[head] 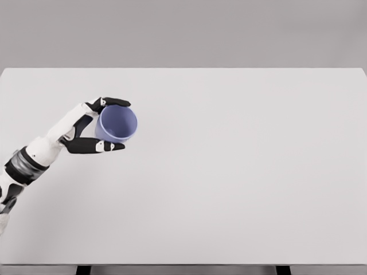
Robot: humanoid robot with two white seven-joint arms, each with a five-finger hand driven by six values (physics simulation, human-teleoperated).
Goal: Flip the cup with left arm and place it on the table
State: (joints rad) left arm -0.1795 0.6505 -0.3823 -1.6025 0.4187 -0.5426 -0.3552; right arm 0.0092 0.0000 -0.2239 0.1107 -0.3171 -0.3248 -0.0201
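A blue-violet cup [117,123] shows at the left of the white table [241,172], its open mouth turned up toward the camera so I look into its hollow inside. My left hand [109,123] is shut on the cup, with black fingers [114,102] curled over its far side and the thumb [100,146] along its near side. The left forearm comes in from the lower left edge. Whether the cup's base touches the table is hidden by the cup itself. The right arm is out of view.
The table's far edge [183,69] runs across the upper part of the view, with a plain grey wall behind it. The front edge [183,264] lies at the bottom, with dark table legs below.
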